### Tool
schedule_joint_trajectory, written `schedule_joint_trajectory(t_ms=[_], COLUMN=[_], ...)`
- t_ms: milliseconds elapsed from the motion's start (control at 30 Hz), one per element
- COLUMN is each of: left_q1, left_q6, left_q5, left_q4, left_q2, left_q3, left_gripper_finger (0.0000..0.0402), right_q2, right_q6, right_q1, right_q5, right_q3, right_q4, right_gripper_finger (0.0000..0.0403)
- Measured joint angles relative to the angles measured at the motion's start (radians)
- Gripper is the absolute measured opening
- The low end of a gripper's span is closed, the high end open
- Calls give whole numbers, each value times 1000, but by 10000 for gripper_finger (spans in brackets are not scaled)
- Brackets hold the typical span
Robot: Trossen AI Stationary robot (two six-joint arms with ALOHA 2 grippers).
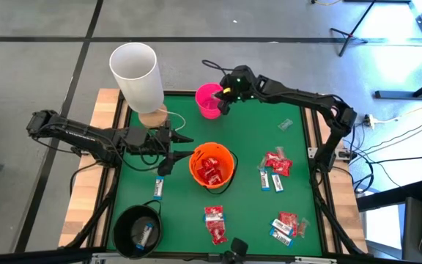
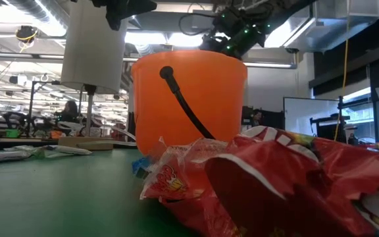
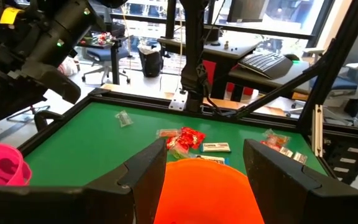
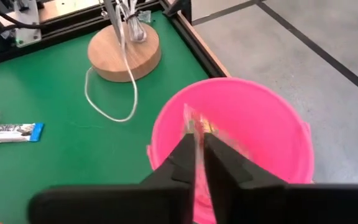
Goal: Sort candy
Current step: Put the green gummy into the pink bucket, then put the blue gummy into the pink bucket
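Over the pink bucket (image 1: 208,100) at the far middle, my right gripper (image 4: 199,146) is shut on a small clear-wrapped candy. My left gripper (image 1: 176,152) stands open at the left side of the orange bucket (image 1: 212,166), which holds red candy packets (image 1: 209,169). In the left wrist view its fingers (image 3: 148,171) stand on either side of the bucket's rim (image 3: 204,171) and touch nothing. More red packets (image 1: 277,163) and white-and-blue bars (image 1: 157,188) lie flat on the green mat. My right gripper pinches a thin clear wrapper (image 4: 193,127) between its two fingertips. The fingers slant down from the table's right side over the pink bucket's mouth. The candy hangs at the fingertips inside the rim (image 4: 166,112), clear of the table.
A black bucket (image 1: 138,230) with a bar in it stands at the near left. A tall white tube (image 1: 135,72) on a round wooden base (image 1: 152,116) with a loose white cord stands at the far left. A clear-wrapped candy (image 1: 285,125) lies at the far right.
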Motion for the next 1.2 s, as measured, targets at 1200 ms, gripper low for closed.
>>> schedule_joint_trajectory(t_ms=[1200], left_q1=[-6], left_q6=[11], left_q5=[0], left_q4=[-8], left_q2=[0], left_q3=[0], left_gripper_finger=[206], right_q2=[-738], right_q6=[600], right_q1=[106], right_q5=[489], right_q3=[-714], right_q4=[-568], right_gripper_finger=[213])
